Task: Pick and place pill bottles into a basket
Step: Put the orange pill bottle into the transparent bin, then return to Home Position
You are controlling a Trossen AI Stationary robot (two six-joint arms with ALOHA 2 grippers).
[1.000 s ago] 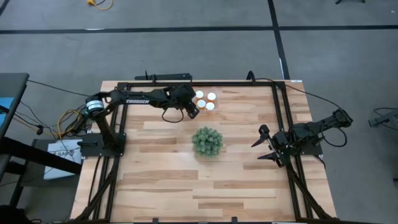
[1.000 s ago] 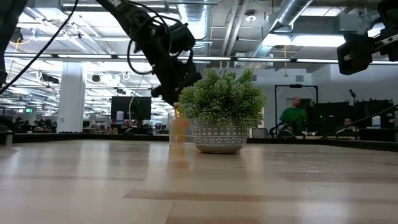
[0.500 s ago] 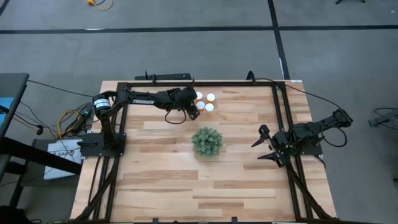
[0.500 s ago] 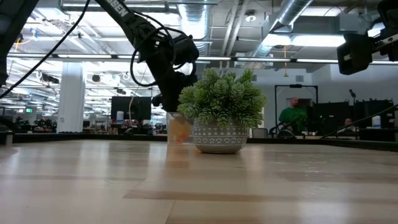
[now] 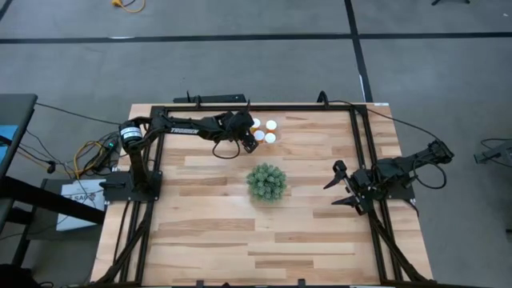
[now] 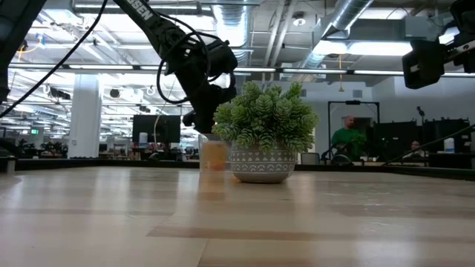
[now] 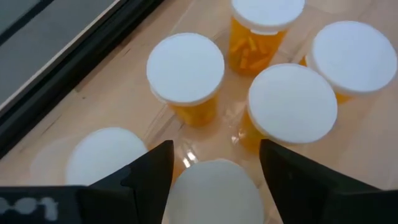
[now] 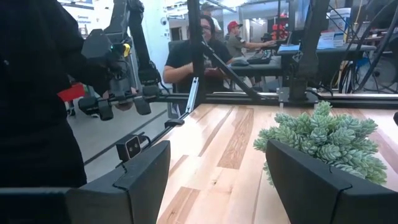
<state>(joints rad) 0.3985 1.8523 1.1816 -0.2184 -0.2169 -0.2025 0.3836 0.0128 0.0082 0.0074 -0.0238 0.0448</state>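
The left end effector (image 7: 214,180) was parted, nothing gripped. A pill bottle (image 7: 214,190) was seen between its fingers (image 7: 152,171). The right end effector (image 5: 342,186) was held open, well apart.

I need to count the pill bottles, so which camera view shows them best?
The left wrist view: six white-capped pill bottles fill it, with the left gripper over one. The high view shows only small white dots beside that gripper. The low view shows one orange bottle by the plant. The right wrist view shows none.
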